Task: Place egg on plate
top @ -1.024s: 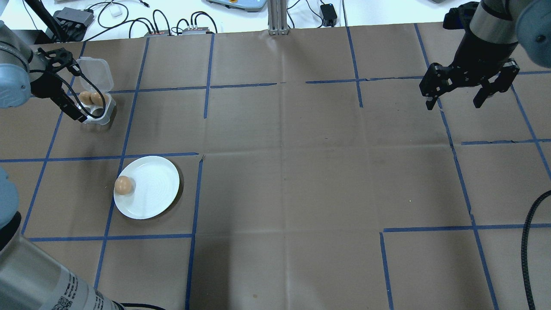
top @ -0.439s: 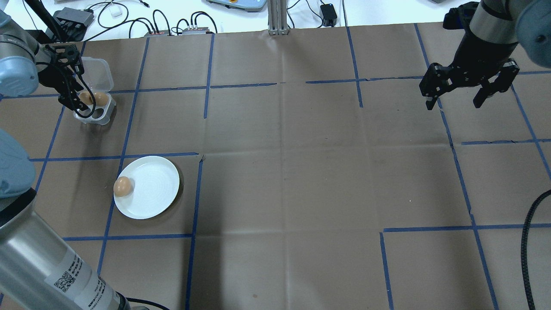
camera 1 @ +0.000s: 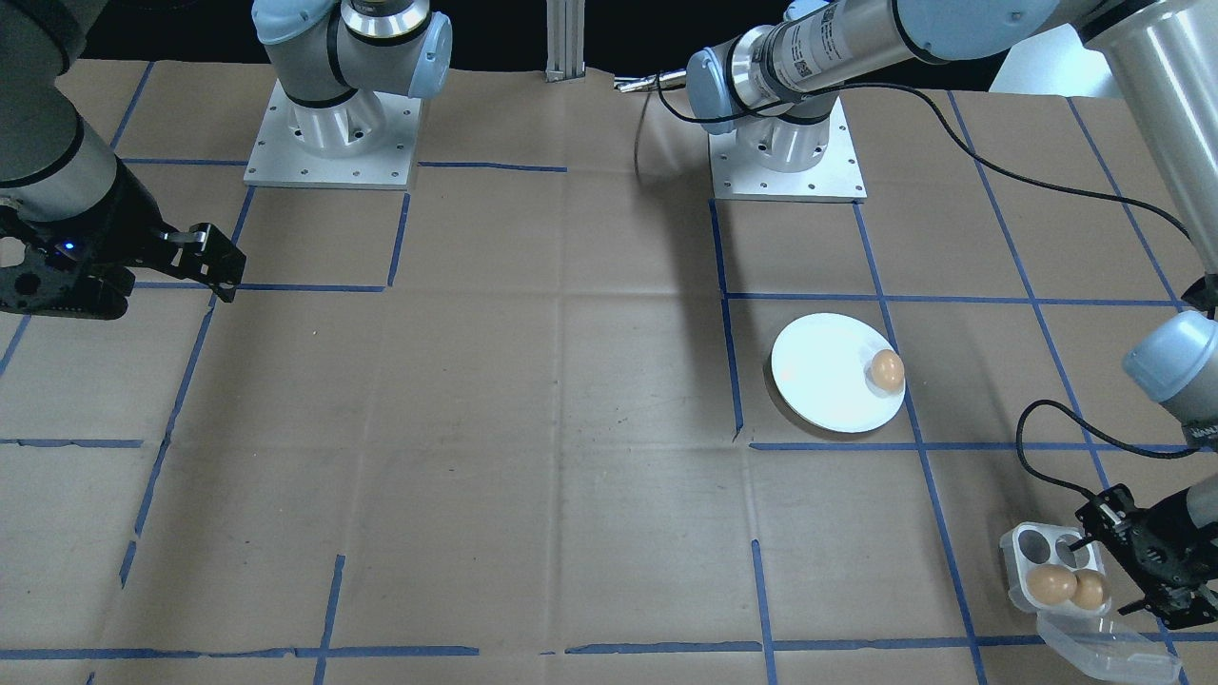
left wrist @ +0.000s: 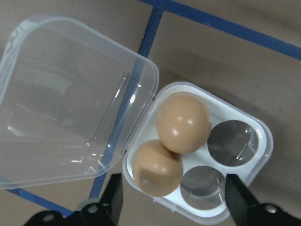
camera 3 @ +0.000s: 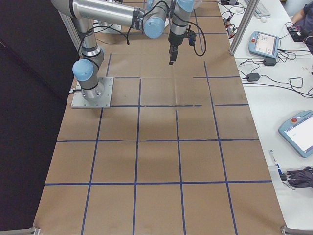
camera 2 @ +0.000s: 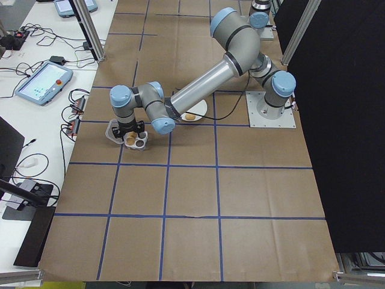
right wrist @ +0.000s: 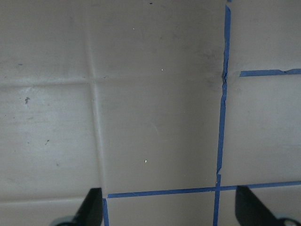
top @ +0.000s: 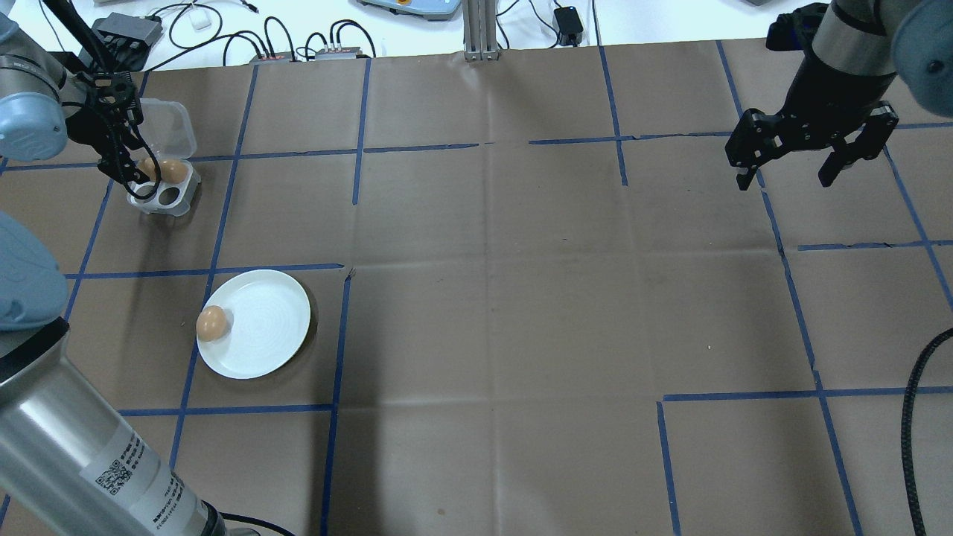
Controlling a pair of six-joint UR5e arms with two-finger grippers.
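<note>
The left end effector (left wrist: 171,197) hangs over the small white egg tray (left wrist: 256,155) at the far left of the tabletop (top: 491,298). Its two fingers (left wrist: 114,195) are spread wide, about as wide as the tray, and hold nothing. In the left wrist view the tray sits between the fingertips, with two brown eggs in the holes on the hinge side: one egg (left wrist: 183,122) farther from the camera, the other egg (left wrist: 156,168) nearer, the two touching. The two holes on the other side are bare. The clear lid (left wrist: 61,103) lies folded back flat on the tabletop, still joined to the tray. How high the fingertips are above the eggs is hard to judge; they appear to be just above the tray rather than touching it.

The white plate (top: 260,327) lies on the left side of the tabletop, nearer the robot than the tray and well apart from it. A third brown egg (top: 211,323) rests on the plate at its left rim, as seen from overhead; the front-facing view shows the same egg (camera 1: 887,370) on the plate's edge.

The right end effector (top: 793,175) hovers above the far right of the tabletop, away from all the objects. Its fingers are spread wide and empty, with only brown paper and blue tape lines (right wrist: 221,117) beneath them.
</note>
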